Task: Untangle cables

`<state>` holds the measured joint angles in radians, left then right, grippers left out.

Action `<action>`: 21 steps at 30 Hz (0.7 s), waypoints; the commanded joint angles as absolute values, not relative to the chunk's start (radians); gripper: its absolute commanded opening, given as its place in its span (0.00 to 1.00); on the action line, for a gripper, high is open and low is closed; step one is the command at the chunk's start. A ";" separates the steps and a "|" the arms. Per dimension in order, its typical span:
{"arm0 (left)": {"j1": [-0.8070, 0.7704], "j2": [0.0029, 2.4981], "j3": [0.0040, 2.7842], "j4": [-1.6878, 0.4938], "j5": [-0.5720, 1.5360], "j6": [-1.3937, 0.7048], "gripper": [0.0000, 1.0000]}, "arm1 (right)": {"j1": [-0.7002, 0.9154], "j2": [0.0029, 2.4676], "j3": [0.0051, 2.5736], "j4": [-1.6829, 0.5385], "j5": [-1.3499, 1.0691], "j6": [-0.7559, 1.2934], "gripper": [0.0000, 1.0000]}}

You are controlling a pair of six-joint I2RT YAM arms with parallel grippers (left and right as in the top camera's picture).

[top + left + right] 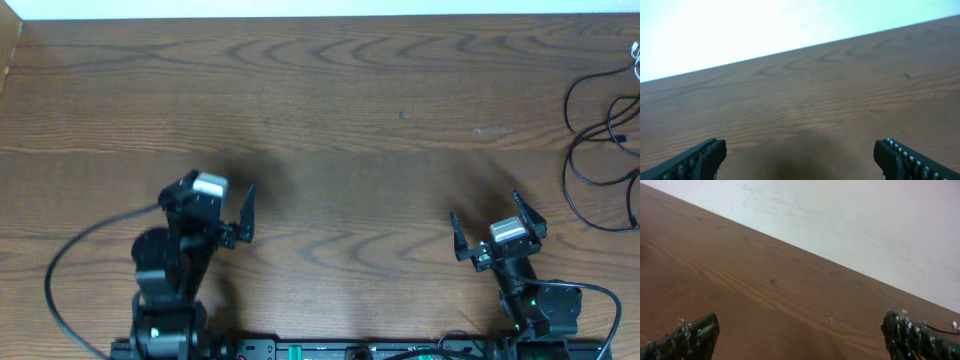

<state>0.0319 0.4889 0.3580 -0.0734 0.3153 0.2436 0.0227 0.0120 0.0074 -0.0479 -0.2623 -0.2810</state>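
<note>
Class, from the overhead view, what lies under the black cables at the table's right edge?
Bare wooden table shows beneath the cables. They run off the picture's right edge, so the rest is unseen.

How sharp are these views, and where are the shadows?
Overhead: crisp but for the blurred left arm; soft shadows by the left tool and right tool; cables cropped at the right edge. Left wrist: blurry table grain, dim shadow low centre. Right wrist: soft focus, washed-out background.

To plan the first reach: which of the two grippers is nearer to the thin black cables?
The right gripper: the cables lie at the table's right edge, on its side; the left gripper stands far across.
</note>
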 commanded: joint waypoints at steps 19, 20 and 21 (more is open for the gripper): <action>0.066 0.001 0.004 -0.043 0.313 0.262 1.00 | 0.022 0.007 0.006 -0.052 -0.268 -0.285 0.99; 0.066 0.002 0.004 -0.045 0.313 0.262 1.00 | 0.022 0.007 0.006 -0.052 -0.268 -0.285 0.99; 0.066 0.002 0.004 -0.043 0.313 0.262 1.00 | 0.022 0.007 0.006 -0.052 -0.268 -0.285 0.99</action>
<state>0.0620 0.0170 0.0212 -0.0071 0.3084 0.2447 0.0227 0.0113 0.0071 -0.0479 -0.2623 -0.2810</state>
